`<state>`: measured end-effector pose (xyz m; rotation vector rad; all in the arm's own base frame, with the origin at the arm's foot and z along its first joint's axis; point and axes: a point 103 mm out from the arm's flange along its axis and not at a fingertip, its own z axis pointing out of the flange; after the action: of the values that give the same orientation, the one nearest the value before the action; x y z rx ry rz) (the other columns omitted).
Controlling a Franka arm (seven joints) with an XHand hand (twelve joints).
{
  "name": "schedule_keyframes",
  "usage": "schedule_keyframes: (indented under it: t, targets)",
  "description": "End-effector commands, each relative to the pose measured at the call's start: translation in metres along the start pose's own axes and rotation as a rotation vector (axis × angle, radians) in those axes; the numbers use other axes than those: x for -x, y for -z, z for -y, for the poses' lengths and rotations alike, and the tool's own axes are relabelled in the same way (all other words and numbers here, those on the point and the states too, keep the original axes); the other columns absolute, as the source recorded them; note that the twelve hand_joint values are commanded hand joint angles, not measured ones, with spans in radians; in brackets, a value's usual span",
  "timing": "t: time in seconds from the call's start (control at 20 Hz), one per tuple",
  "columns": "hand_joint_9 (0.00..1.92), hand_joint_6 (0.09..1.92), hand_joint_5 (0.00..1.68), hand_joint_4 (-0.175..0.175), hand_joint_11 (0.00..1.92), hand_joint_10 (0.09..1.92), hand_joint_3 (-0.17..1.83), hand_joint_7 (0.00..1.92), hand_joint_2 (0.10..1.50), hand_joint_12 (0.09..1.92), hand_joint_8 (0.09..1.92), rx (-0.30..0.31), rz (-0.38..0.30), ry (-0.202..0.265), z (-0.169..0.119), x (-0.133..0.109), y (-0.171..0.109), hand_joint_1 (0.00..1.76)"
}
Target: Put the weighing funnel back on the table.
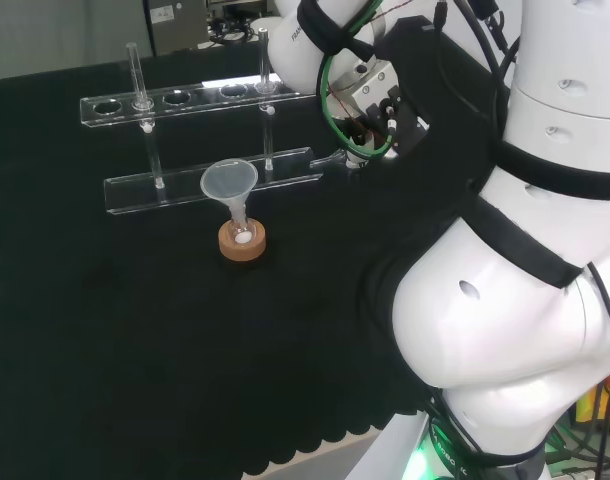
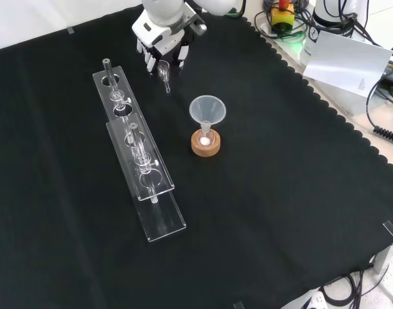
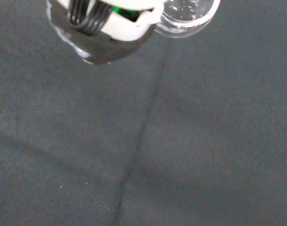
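Because the hand [image 2: 163,44] is pinching the weighing funnel [image 2: 165,74] low over the desk [image 2: 280,193], just beside the tube rack [image 2: 135,151] and apart from the funnel [image 2: 207,109], you are seemingly lining up a set-down.

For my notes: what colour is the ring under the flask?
The ring is light brown, best in front view.

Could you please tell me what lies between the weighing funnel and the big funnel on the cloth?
Nothing but bare cloth: the front view shows the stretch from the weighing funnel to the funnel empty.
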<state>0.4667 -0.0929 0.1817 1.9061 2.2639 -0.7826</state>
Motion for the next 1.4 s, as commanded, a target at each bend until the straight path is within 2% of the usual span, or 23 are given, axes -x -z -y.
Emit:
schedule_keyframes:
  t: [0.05,0.9,1.4]
  targets:
    - [1.43,0.67,1.21,0.067,1.18,0.09,0.19,1.34,0.9,0.79,0.4,-0.009,-0.061,0.007,0.0,-0.002,-0.021,1.26]
    - [1.43,0.67,1.21,0.067,1.18,0.09,0.2,1.34,0.9,0.78,0.4,-0.043,-0.128,0.029,-0.015,-0.009,-0.069,1.26]
    - [1.43,0.67,1.21,0.068,1.18,0.09,0.2,1.34,0.9,0.78,0.4,-0.057,-0.137,0.046,-0.033,-0.013,-0.087,1.26]
